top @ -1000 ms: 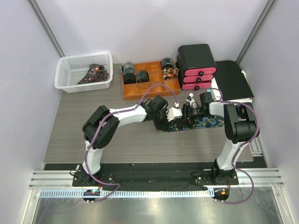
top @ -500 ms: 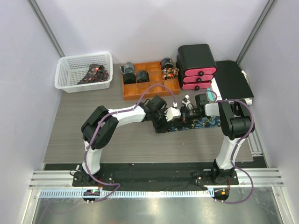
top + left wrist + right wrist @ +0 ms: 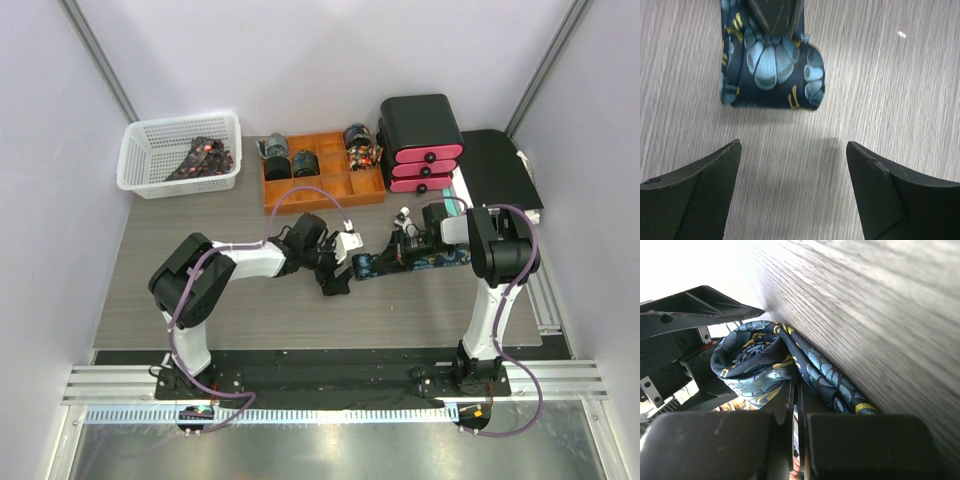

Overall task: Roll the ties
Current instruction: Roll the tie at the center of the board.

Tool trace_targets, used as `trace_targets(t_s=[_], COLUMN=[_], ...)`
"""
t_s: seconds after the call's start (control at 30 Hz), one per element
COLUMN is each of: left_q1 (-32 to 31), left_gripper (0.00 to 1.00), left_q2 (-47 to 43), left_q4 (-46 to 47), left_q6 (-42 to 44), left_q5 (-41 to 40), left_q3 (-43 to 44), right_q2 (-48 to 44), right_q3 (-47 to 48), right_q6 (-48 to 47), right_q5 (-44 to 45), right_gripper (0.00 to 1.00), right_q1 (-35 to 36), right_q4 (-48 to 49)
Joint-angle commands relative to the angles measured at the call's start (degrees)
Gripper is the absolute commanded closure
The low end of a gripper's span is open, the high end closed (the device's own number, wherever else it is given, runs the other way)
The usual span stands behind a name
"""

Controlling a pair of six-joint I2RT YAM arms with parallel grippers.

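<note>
A dark navy tie (image 3: 432, 261) with a teal and gold pattern lies flat at the table's right centre. Its folded end (image 3: 771, 70) points left. My right gripper (image 3: 397, 252) is shut on that tie near the folded end. In the right wrist view the fabric (image 3: 760, 360) curls round the closed fingers (image 3: 796, 395). My left gripper (image 3: 336, 277) stands open just left of the end, touching nothing. Bare table shows between its fingertips (image 3: 792, 150). About five rolled ties (image 3: 303, 166) sit in the orange tray (image 3: 322, 193). Loose ties (image 3: 205, 156) lie in the white basket (image 3: 178, 152).
A pink and black drawer unit (image 3: 421, 140) stands at the back right beside the orange tray. A black flat object (image 3: 498, 170) lies to its right. Grey walls close in both sides, and the arm bases sit on the near rail.
My left gripper has opened and drawn back left, off the tie's end. The right gripper has shut on the tie and lowered slightly.
</note>
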Motion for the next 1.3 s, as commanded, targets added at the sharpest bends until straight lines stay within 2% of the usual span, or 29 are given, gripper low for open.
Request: trace_targets(t_s=[0.0, 0.13, 0.53, 0.7, 1.27], left_q1=[-0.93, -2.07, -4.36, -4.36, -5.15], left_gripper=[0.14, 0.14, 0.13, 0.06, 0.05], left_q2=[1.44, 4.35, 4.53, 1.98, 4.26], left_q4=[16.53, 22.26, 26.66, 22.8, 19.63], left_q6=[-2.65, -2.03, -3.0, -0.81, -2.64], left_q5=[2.03, -0.07, -8.59, -8.52, -7.2], left_q3=[-1.65, -1.38, -3.4, -3.32, 1.87], right_q2=[4.64, 5.17, 5.61, 5.52, 5.35], right_q3=[-0.25, 0.02, 0.02, 0.1, -0.34], right_q6=[-2.14, -2.14, -3.37, -3.55, -3.81], right_q5=[11.36, 11.01, 10.92, 10.92, 10.48], right_gripper=[0.99, 0.99, 0.99, 0.99, 0.99], right_q1=[-0.08, -0.08, -0.07, -0.16, -0.07], right_q4=[-3.56, -3.83, -5.5, -5.76, -6.2])
